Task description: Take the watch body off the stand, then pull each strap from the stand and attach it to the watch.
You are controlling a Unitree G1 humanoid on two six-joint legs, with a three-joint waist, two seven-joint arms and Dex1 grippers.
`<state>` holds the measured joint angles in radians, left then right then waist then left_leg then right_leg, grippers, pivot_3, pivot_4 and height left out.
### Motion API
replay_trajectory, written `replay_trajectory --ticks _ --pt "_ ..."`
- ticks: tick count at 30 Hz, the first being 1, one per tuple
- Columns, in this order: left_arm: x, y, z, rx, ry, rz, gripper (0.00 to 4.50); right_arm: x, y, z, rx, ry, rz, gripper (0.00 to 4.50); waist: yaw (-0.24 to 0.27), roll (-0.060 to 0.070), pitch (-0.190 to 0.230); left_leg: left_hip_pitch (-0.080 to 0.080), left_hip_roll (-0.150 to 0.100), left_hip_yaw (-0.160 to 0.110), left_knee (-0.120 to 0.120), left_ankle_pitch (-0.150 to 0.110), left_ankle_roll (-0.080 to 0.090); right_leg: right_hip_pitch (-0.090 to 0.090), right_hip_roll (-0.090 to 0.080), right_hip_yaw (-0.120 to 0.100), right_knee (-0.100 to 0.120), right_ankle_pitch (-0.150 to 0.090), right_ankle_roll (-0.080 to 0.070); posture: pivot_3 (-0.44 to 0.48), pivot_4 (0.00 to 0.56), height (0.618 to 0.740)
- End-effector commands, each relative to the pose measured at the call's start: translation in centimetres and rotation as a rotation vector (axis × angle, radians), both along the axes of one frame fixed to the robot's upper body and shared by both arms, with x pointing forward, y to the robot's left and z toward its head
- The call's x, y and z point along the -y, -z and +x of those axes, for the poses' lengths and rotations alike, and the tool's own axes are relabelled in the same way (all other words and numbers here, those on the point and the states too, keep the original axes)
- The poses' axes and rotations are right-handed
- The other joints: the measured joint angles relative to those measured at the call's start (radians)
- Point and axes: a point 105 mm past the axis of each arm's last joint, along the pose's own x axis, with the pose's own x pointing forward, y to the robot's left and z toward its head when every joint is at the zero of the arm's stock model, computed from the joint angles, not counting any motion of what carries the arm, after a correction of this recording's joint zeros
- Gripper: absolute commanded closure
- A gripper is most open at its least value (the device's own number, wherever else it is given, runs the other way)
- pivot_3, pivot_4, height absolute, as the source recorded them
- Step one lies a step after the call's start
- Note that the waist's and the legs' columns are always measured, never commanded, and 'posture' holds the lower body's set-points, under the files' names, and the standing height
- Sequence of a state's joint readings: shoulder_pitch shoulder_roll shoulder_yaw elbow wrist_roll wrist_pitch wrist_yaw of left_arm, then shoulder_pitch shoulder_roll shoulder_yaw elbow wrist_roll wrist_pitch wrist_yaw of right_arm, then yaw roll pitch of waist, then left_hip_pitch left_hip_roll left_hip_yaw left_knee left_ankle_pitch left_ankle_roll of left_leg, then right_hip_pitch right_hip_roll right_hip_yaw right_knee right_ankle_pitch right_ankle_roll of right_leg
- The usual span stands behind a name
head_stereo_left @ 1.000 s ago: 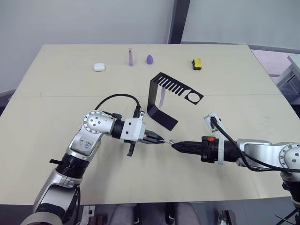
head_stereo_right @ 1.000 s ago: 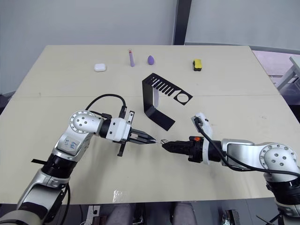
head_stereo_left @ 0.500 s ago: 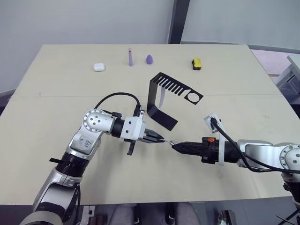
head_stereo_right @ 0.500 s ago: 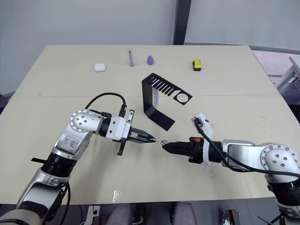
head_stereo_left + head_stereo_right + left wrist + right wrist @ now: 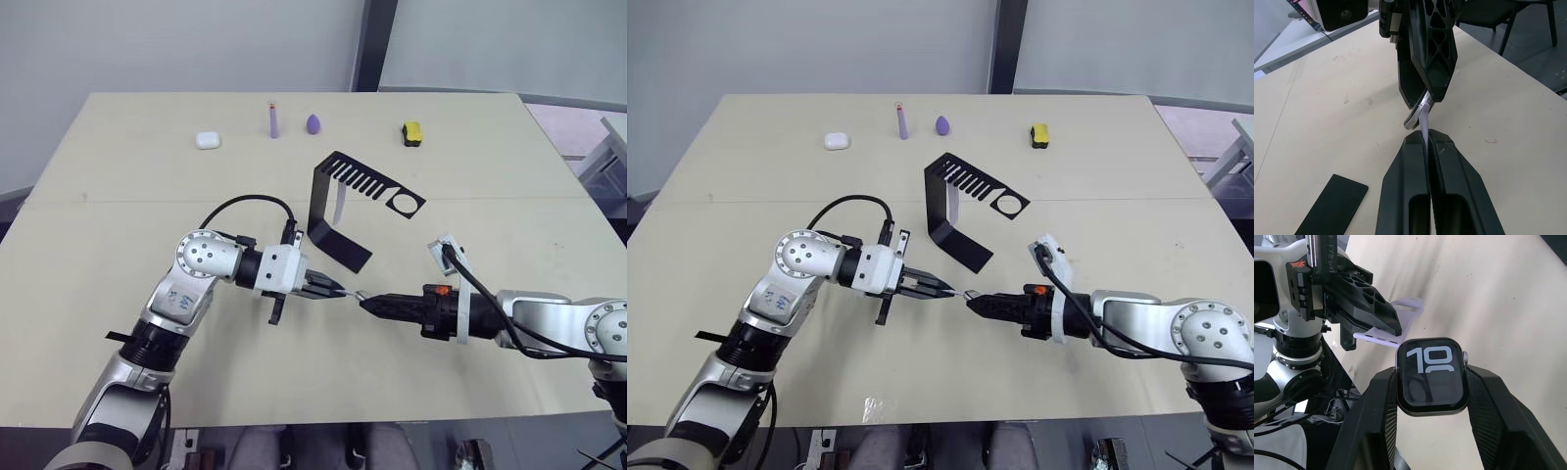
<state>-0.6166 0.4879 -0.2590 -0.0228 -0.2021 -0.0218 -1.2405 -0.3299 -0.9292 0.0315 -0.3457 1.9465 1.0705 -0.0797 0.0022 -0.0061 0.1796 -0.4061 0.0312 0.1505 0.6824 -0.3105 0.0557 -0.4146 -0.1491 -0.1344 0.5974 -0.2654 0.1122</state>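
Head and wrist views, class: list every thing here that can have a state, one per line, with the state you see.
watch body: off the stand, gripped by the right gripper, screen lit.
strap: pinched in the left gripper, end meeting the watch body.
second strap: hanging under the stand's slotted top.
stand: upright on the table, ring hole vacant.

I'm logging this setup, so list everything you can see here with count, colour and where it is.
table: one, pale wood, under everything
stand: one, black, table centre
watch body: one, dark screen, grey rim, clamped in right gripper
straps: two, pale lavender; one in left gripper at the watch, one hanging on the stand
earbud case: one, white, far side
stick: one, purple, far side
teardrop piece: one, purple, far side
block: one, yellow-and-black, far side
left gripper: black
right gripper: black
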Motion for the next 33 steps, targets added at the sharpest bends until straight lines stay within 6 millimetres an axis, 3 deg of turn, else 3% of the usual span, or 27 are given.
replay_trajectory --ticks 1,33 --pt "1.0 0.0 -0.4 0.018 0.027 -0.012 4.5 -0.9 -1.1 -0.8 0.039 -0.054 0.03 2.98 0.0 0.0 0.0 0.0 0.0 0.0 0.0 0.0 0.0 0.0 0.0 0.0 0.0 0.0 0.0 0.0 0.15 0.74" --pt "2.3 -0.1 0.3 0.029 0.015 -0.034 4.5 -1.3 -1.3 -0.8 0.064 -0.087 -0.035 2.98 0.0 0.0 0.0 0.0 0.0 0.0 0.0 0.0 0.0 0.0 0.0 0.0 -0.001 0.0 0.0 0.0 0.15 0.74"
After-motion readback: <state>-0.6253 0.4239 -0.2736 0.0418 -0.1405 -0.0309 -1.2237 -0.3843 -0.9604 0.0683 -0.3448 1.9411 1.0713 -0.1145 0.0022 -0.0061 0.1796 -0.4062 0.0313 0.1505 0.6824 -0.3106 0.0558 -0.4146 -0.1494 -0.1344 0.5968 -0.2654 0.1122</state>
